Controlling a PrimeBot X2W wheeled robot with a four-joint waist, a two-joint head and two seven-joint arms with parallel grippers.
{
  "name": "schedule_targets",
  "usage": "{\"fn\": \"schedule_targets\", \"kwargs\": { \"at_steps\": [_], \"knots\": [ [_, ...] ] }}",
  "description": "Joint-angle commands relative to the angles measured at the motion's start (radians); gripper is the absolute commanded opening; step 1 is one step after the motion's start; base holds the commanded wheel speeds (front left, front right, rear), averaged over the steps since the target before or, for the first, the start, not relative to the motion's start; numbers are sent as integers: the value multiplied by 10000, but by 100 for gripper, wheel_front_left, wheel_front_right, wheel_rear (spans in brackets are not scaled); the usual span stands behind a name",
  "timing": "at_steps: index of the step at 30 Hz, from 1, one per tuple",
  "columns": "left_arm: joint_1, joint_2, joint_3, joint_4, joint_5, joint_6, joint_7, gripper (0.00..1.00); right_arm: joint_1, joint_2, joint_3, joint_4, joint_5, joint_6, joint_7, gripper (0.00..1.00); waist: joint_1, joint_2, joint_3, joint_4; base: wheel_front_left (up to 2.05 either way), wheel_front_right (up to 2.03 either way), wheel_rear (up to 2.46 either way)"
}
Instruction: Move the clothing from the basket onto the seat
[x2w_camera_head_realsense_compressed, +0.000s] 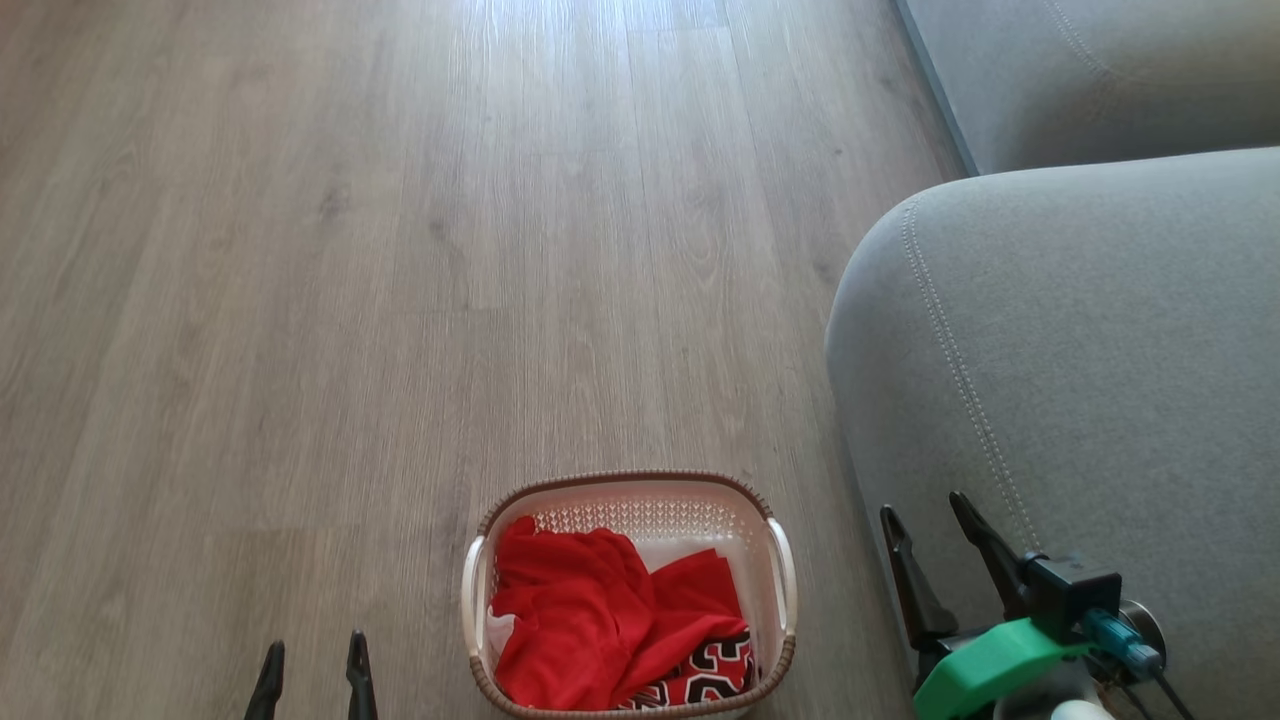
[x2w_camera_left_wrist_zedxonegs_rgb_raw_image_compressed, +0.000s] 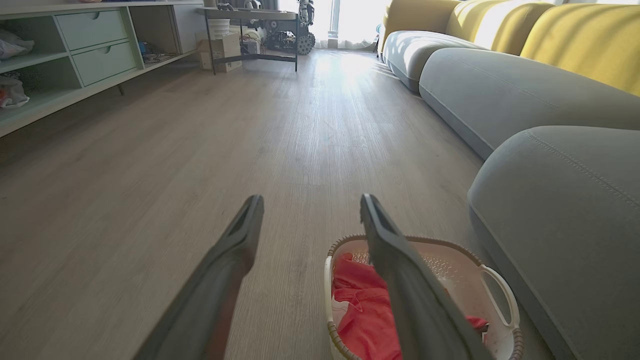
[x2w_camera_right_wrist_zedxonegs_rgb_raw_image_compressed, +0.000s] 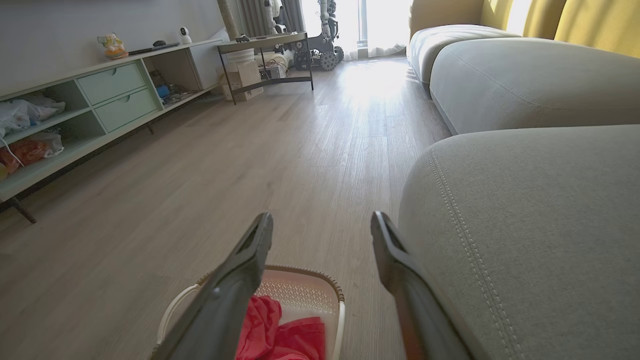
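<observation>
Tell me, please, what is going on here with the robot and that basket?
The robot is set to move laundry but has not begun. The red clothing lies crumpled in the basket on the floor, next to the grey sofa. The left end effector and right end effector are both open and empty, one either side of the basket, touching nothing.

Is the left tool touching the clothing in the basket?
Apart. The head view shows the left tool beside the basket, with a strip of floor between it and the clothing.
</observation>
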Motion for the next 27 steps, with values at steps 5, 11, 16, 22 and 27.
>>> {"fn": "schedule_targets", "kwargs": {
  "at_steps": [5,11,16,22,27],
  "knots": [
    [-368,93,292,-243,-39,-11,-124,100,-363,45,148,-407,-98,-2,-134,100,0,-1,214,-21,0,0,0],
    [-619,93,153,-121,85,-104,-124,100,-516,45,-75,-528,-174,-2,-134,100,0,-1,692,-123,0,0,0],
    [-1410,93,-94,160,253,-258,-124,100,-987,45,-389,-833,-294,-2,-134,100,0,-1,1697,-279,0,0,0],
    [-2851,93,-517,1064,532,-508,-124,100,-1742,45,-681,-1311,-414,-2,-134,100,0,-1,3207,-527,0,0,0],
    [-4224,93,-913,2216,804,-749,-124,100,-2367,45,-871,-1856,-503,-2,-134,100,0,-1,4417,-780,0,0,0]
  ]
}}
